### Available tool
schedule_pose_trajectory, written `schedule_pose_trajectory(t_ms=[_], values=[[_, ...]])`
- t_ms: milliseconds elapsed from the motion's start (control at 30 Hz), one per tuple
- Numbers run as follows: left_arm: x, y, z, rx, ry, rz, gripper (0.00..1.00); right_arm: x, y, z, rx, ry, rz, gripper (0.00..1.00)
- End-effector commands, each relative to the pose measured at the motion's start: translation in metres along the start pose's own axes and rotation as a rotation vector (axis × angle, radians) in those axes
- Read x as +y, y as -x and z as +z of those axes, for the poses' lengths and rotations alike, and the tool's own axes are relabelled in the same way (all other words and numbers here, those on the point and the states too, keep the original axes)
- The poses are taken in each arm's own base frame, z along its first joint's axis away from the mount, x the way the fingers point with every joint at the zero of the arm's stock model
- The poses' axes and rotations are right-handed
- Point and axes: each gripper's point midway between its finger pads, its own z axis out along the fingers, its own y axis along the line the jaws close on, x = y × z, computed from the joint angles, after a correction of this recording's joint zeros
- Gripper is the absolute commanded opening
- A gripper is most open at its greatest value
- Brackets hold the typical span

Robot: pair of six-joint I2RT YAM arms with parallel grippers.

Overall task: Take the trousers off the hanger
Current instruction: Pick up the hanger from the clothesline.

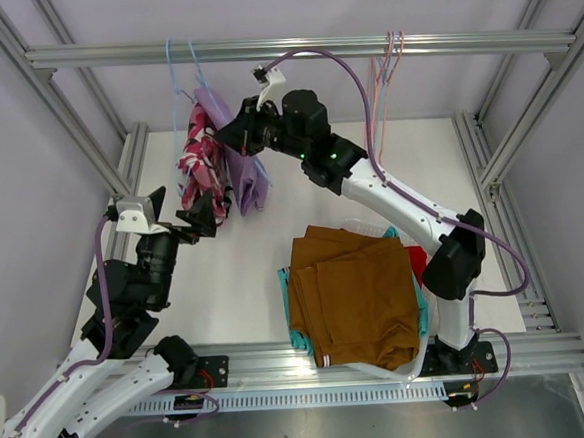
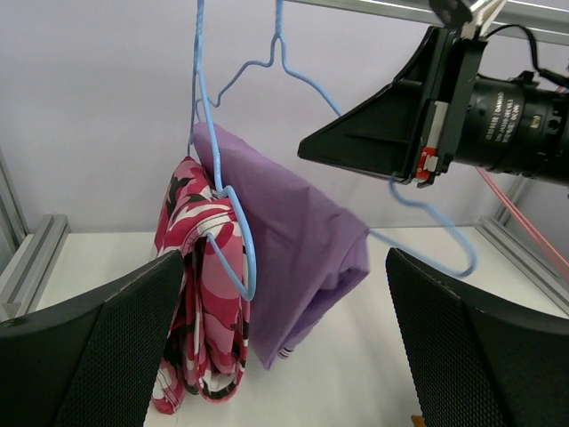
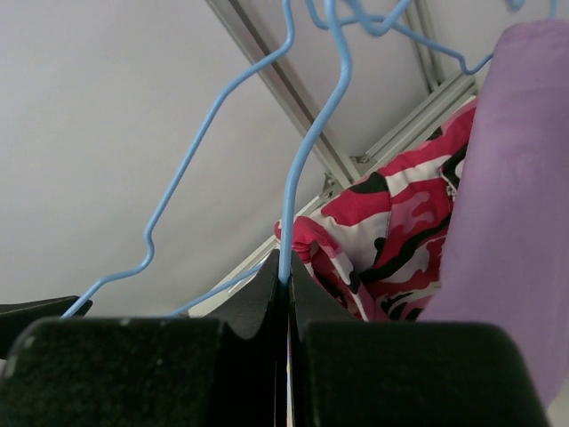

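The white table (image 1: 246, 272) is viewed whole from high above its near edge. Lilac cloth trousers (image 2: 298, 245) and a thin blue wire hanger (image 3: 285, 240) get shared close-up by both upward-tilted wrist cams.

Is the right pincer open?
No, the right pincer is shut on a blue hanger wire.

The lilac trousers (image 2: 293, 258) hung folded over a blue wire hanger (image 2: 311, 85). They touched the pink-white-black camouflage trousers (image 2: 200, 302), which were draped on a second blue hanger (image 2: 248, 267). Well apart from these, the rust-brown trousers (image 1: 362, 294) lay folded flat on the teal trousers (image 1: 298, 337). The red trousers (image 1: 417, 262) showed at the pile's right edge.
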Motion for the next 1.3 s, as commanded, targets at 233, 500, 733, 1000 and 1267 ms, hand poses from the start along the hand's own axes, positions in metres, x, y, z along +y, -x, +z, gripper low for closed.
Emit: schedule_pose_trajectory(t_ms=[233, 500, 733, 1000, 1267], values=[[-0.004, 0.013, -0.001, -0.028, -0.025, -0.009, 1.00, 0.057, 0.097, -0.053, -0.296, 0.004, -0.159, 0.00], [-0.007, 0.011, -0.001, -0.023, -0.036, -0.008, 0.99, 0.049, 0.109, -0.080, -0.357, -0.087, -0.163, 0.00], [-0.025, -0.001, 0.003, 0.014, -0.100, 0.000, 0.99, 0.046, 0.115, -0.111, -0.392, -0.222, -0.177, 0.00], [-0.064, -0.022, 0.002, 0.075, -0.230, 0.033, 1.00, 0.040, 0.105, -0.142, -0.394, -0.384, -0.203, 0.00], [-0.092, -0.042, -0.003, 0.096, -0.334, 0.057, 0.99, 0.040, 0.105, -0.170, -0.440, -0.508, -0.180, 0.00]])
